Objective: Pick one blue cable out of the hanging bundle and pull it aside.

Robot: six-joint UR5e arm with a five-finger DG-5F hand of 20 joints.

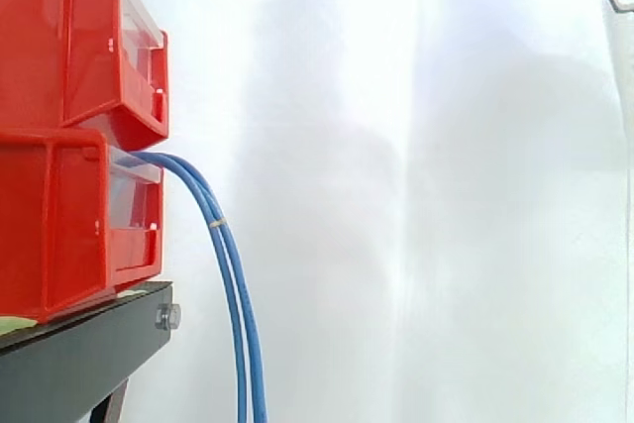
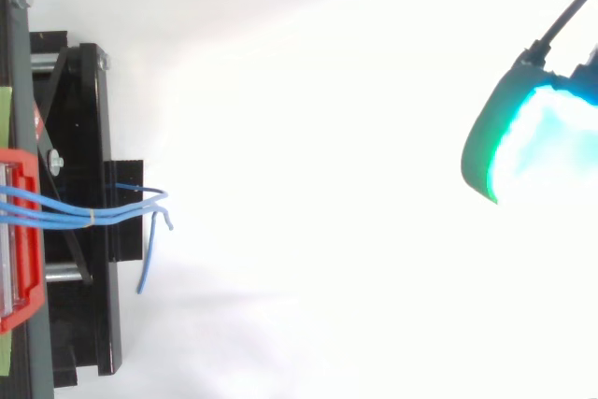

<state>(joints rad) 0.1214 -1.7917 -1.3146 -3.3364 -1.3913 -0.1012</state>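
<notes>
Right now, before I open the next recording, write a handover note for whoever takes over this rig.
Hand: at the top view's right edge, far from the cables, touching nothing; open or shut cannot be told.
Bundle of thin blue cables: runs out of the lower red plastic bin on the black stand and hangs down, bound by a small pale tie.
Done: nothing; no cable is held.
Left: reach the bundle, pick one cable, pull it aside.

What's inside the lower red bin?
Blue cables run out of the open front of the lower red bin and hang down past the black stand. How far they reach inside, and anything else in there, is hidden by its red walls.
</notes>
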